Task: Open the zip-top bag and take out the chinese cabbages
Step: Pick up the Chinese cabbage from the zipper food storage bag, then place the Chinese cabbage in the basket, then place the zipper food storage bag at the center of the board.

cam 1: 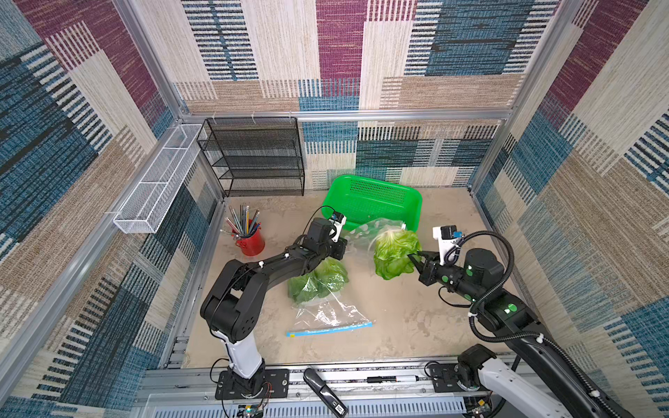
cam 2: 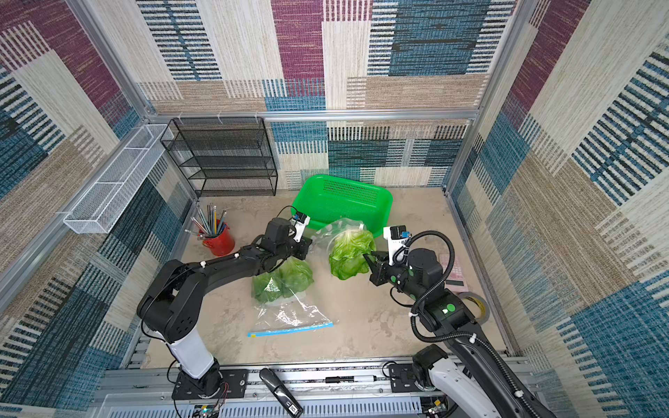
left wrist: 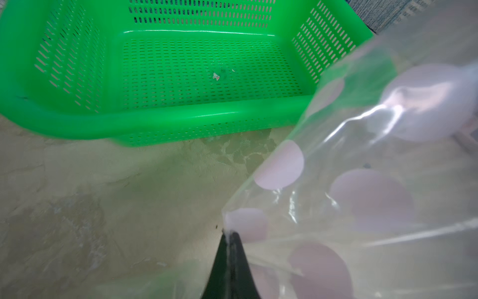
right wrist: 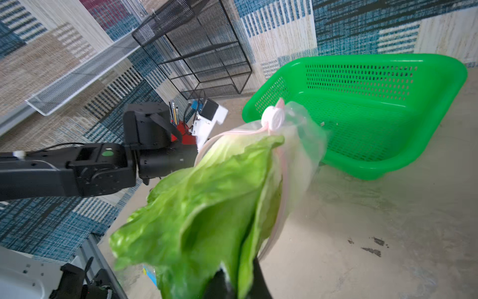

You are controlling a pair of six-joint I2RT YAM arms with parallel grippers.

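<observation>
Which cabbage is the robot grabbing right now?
The cabbage beside the green basket: the right fingers pinch its leaves. The other two cabbages lie on the table in the blue-zipped bag.

1. Both top views are bright and evenly lit from above; shadows on the table (cam 1: 398,307) are faint and soft.
2. Wide-angle bending bows the frame posts (cam 1: 150,59) toward the picture edges.
3. White glare streaks the flat bag (cam 1: 327,315) and the basket (left wrist: 207,116) rim.
4. In the left wrist view the dotted bag (left wrist: 362,181), close to the lens, is out of focus.
5. In the right wrist view the cabbage (right wrist: 207,207) is smeared and soft; the basket behind it is sharper.
</observation>
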